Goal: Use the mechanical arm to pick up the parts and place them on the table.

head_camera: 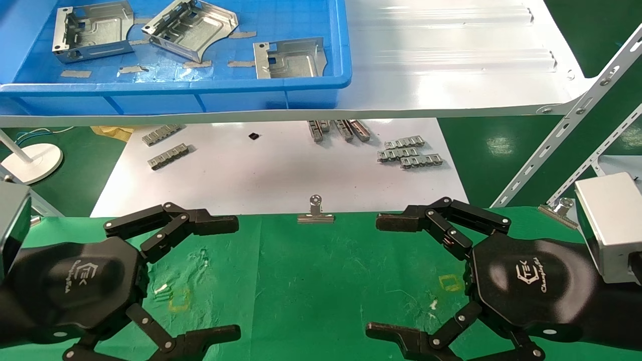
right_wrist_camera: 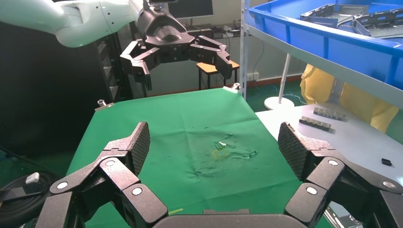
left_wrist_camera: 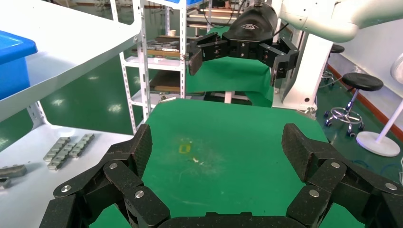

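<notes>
Left mechanical arm (head_camera: 235,276), right mechanical arm (head_camera: 373,276): both being held spread, empty | three parts (head_camera: 190,29) being left ahead in tray (head_camera: 200,95) | table (head_camera: 311,281) below: nothing placed

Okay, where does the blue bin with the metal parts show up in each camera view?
Head view: blue bin fills the upper left, on the white shelf, three silver parts inside.
Left wrist view: only one blue corner at the picture's edge, on the shelf.
Right wrist view: the bin runs along the shelf beyond the right claw.
Shared landmark: the green table.
</notes>
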`<state>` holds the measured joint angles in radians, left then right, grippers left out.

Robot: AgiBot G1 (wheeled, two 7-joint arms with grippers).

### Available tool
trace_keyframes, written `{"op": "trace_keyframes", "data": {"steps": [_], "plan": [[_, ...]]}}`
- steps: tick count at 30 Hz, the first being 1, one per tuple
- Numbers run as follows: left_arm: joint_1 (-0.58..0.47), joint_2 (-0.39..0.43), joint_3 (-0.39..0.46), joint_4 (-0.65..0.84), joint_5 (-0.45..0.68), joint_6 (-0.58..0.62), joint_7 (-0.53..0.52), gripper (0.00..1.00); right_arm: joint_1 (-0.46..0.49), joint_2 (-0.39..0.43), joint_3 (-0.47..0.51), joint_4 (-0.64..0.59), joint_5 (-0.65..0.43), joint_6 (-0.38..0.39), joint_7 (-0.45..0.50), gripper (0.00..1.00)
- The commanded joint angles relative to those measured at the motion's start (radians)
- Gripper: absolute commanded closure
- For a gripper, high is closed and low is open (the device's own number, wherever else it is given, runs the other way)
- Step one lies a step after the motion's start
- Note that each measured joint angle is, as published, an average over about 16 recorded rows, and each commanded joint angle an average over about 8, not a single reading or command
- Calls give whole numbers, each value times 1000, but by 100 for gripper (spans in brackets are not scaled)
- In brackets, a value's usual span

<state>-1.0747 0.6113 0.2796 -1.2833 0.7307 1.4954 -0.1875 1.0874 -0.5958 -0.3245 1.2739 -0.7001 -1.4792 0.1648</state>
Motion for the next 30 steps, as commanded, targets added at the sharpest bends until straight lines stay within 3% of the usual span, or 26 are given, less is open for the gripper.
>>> {"op": "trace_keyframes", "data": {"steps": [1, 30], "plan": [[0, 0, 0, 0, 0, 0, 0, 0, 0, 0, 0, 0, 0, 0, 0, 100], [0, 0, 0, 0, 0, 0, 0, 0, 0, 0, 0, 0, 0, 0, 0, 100]]}}
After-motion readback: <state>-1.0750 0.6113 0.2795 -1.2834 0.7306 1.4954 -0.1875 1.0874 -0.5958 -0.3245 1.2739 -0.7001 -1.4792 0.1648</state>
